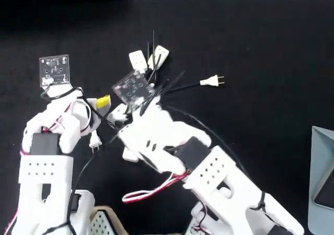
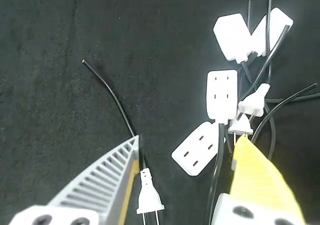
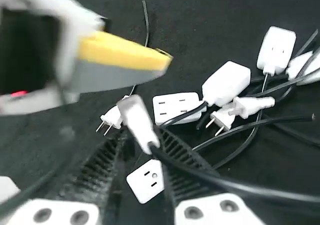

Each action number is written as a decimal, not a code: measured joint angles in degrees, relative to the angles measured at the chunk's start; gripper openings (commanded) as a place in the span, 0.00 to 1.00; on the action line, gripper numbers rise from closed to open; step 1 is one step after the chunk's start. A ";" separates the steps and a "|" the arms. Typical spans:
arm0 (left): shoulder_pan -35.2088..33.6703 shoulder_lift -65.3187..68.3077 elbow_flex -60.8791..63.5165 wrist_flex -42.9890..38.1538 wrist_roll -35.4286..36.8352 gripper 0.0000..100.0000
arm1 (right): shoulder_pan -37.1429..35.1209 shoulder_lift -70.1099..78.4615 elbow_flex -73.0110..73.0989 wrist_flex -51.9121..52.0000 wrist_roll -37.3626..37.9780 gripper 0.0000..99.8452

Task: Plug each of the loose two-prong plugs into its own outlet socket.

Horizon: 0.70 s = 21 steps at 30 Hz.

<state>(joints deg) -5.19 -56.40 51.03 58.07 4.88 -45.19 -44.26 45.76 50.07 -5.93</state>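
Held plug (image 3: 136, 119): white, two prongs, black cord. The right pincer (image 3: 145, 142) appears clamped on its cord end and holds it raised over the near socket block (image 3: 145, 181), which lies face up on the desk (image 1: 261, 36). Its prongs are not seen against any slot. The second plug (image 2: 149, 197) lies flat on the desk between the fingers of the left pincer (image 2: 189, 138), which stands wide apart and grips nothing. The third plug (image 2: 252, 102) and fourth plug (image 2: 241, 126) lie in the cord tangle just beside the long socket block (image 2: 221, 94). Both look loose, prongs out of the slots. The outlying plug (image 1: 211, 80) lies well apart from the cluster with its prongs free. The far socket block (image 1: 138, 59) sits at the tangle's far edge with nothing seen in it. Judgement: no plug is confirmed seated, so the task is near its start with the first insertion in hand. Left to do: seat the held plug, then give each remaining plug its own block.
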 measured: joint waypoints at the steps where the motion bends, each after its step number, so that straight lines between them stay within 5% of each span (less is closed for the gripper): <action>1: 0.09 -1.23 0.00 0.62 -0.09 0.30 | 0.88 0.00 0.00 0.00 0.00 0.01; 21: 7.56 -15.21 5.10 5.01 -1.32 0.30 | 1.93 0.00 0.09 0.09 0.00 0.01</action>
<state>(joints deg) 2.37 -71.60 56.13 63.08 3.56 -43.25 -44.26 45.85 50.15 -5.93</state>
